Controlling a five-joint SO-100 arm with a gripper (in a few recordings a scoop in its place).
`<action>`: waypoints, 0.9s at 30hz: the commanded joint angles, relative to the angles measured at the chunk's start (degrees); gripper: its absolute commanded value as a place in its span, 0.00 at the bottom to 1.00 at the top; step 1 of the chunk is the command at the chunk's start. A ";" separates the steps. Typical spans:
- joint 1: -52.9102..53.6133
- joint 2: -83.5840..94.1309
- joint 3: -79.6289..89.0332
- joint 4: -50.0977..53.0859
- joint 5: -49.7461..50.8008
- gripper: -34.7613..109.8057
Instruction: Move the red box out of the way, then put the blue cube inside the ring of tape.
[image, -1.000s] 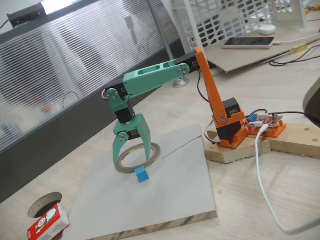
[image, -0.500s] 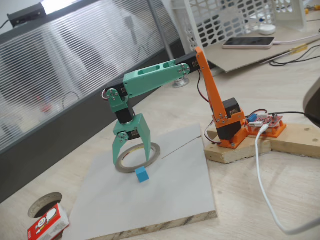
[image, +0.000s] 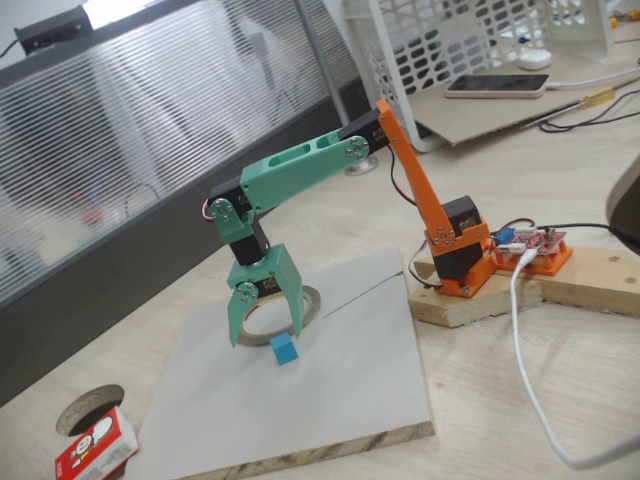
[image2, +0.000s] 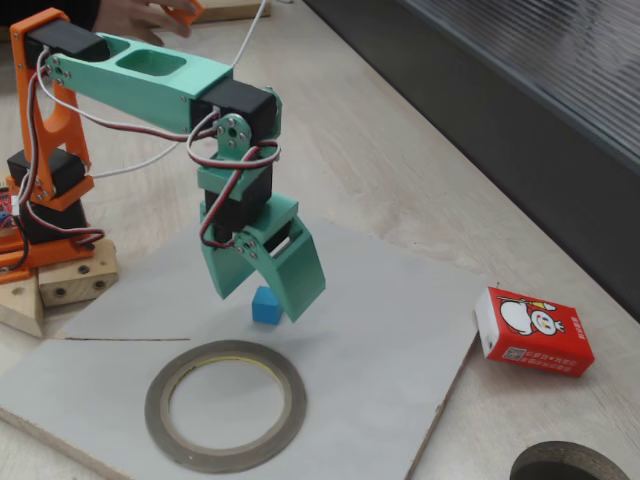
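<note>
The red box (image2: 533, 331) lies flat, snowman face up, on the counter (image2: 400, 160) just off the grey board's (image2: 380, 340) edge, its long axis roughly crosswise to that edge; a round hole (image: 90, 410) in the wood sits beside it. The tape ring (image2: 226, 403) lies flat on the board, hollow and unobstructed. The blue cube (image2: 265, 305) rests on the board just outside the ring, with the green claw (image2: 262, 296) spread and hanging low over it, one finger on either side.
</note>
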 joint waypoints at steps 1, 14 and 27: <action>-1.23 0.18 0.26 0.70 0.70 0.70; -1.23 -5.27 0.00 0.79 0.79 0.70; -1.23 -5.36 0.44 1.32 0.79 0.70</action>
